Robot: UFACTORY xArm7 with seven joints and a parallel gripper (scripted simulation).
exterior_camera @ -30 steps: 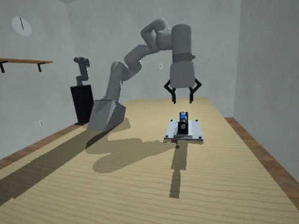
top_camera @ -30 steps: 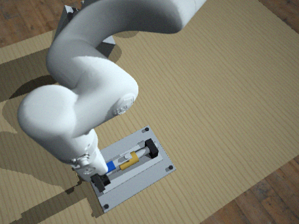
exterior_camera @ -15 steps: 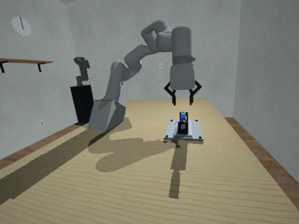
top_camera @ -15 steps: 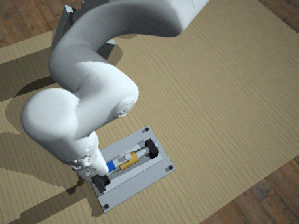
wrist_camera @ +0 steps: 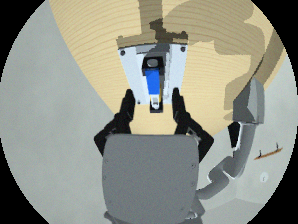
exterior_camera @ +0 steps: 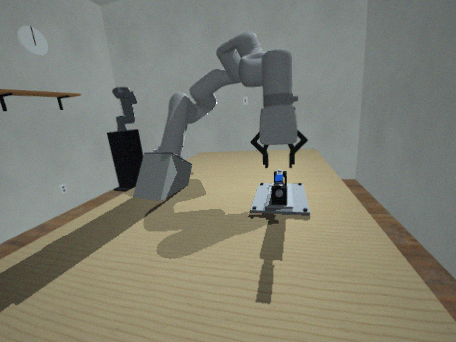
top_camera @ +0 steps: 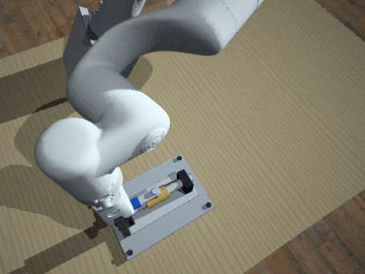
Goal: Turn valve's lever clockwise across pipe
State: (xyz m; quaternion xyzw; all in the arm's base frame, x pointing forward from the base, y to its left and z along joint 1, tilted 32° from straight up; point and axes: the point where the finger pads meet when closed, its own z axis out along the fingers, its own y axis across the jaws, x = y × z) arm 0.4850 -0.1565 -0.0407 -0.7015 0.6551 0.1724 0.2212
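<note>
The valve sits on a grey base plate [top_camera: 176, 218] [exterior_camera: 297, 205] [wrist_camera: 133, 70] on the table. Its pipe runs between two black brackets [top_camera: 185, 181] [top_camera: 122, 226], with a yellow valve body [top_camera: 157, 197] in the middle. The lever [top_camera: 136, 203] [exterior_camera: 279, 177] [wrist_camera: 153, 80], a flat strip with a blue end, lies along the pipe. My gripper [exterior_camera: 278, 164] [wrist_camera: 152, 93] is open and empty. It points down and hangs a little above the lever's blue end, with one finger to each side and touching nothing. In the top view my arm partly hides the fingers.
My arm's base [exterior_camera: 161, 175] stands at the table's far left. A black pedestal [exterior_camera: 125, 157] stands on the floor behind it, and a shelf [exterior_camera: 35, 93] is on the left wall. The table's right edge [exterior_camera: 380, 220] runs near the plate.
</note>
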